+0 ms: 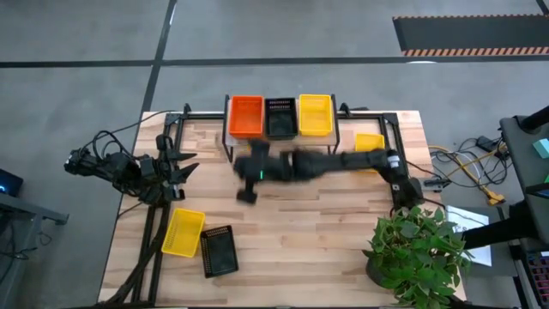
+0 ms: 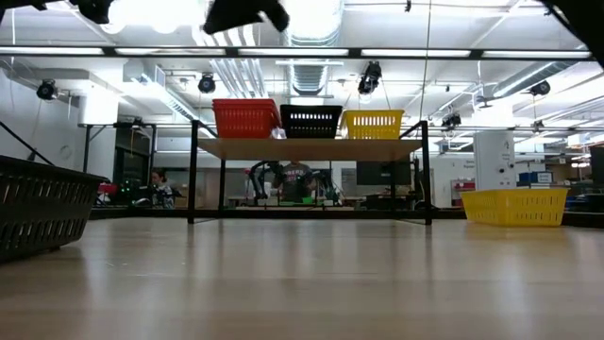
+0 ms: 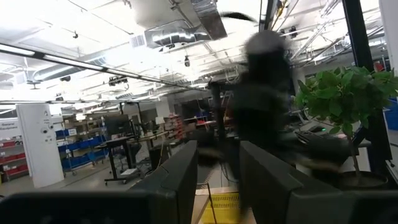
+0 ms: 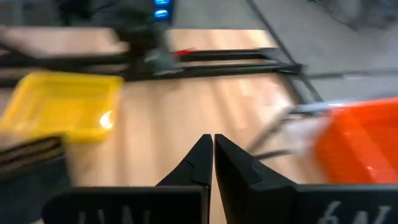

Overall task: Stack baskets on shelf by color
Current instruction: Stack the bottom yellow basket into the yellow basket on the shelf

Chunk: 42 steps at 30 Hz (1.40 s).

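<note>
The shelf (image 1: 279, 137) stands at the table's far edge and carries a red-orange (image 1: 246, 115), a black (image 1: 280, 118) and a yellow basket (image 1: 315, 114) side by side; how many are stacked in each pile does not show. Another yellow basket (image 1: 370, 142) rests on the table to the right of the shelf. A yellow basket (image 1: 183, 232) and a black basket (image 1: 219, 251) lie near the front left. My right gripper (image 4: 212, 142) is shut and empty, above the table in front of the shelf (image 1: 244, 174). My left gripper (image 3: 217, 180) is open and empty at the table's left (image 1: 183, 167).
A potted plant (image 1: 418, 249) stands at the table's front right corner. Black frame bars (image 1: 154, 249) run along the left side. Bare tabletop (image 1: 309, 232) lies between the shelf and the near edge.
</note>
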### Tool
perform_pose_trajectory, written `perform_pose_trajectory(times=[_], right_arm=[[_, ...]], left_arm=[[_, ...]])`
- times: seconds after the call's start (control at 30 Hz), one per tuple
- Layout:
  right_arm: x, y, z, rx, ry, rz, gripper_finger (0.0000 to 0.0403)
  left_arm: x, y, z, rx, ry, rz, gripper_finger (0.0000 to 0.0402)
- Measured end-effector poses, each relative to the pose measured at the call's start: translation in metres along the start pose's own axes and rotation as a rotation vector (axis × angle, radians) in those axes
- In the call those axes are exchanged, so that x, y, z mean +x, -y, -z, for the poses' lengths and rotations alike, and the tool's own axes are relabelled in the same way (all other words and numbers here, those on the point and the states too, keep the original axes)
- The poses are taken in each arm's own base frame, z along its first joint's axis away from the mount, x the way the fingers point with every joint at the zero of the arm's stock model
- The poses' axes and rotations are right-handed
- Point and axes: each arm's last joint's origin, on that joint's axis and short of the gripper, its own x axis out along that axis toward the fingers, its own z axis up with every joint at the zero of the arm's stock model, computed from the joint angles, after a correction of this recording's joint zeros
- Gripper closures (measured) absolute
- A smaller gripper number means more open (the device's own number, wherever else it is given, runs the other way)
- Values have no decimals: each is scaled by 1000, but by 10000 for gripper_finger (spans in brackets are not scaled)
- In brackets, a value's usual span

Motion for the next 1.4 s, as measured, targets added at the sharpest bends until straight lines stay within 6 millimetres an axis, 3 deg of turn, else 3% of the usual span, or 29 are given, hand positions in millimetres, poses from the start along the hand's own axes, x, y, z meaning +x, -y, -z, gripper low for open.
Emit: perform_pose_trajectory(times=[0.1,0.23,0.43,0.57,0.93,1.4], right_arm=[[11,-43,23,-105,43,-56,394],[31,-85,65,-290,166,-162,394],[43,-118,132,-238,302,-344,394],[37,-132,160,-246,292,-375,394],[1,-150,171,-357,309,-248,394],[-11,-161,188,-369,337,-282,394]], left_arm=[[0,0,0,0,0,0,297],[0,0,0,-10,-1,1,297],[4,8,2,-255,6,139,297],[10,17,3,-350,17,297,297],[41,39,7,-393,55,325,297],[68,57,2,-473,5,377,297]])
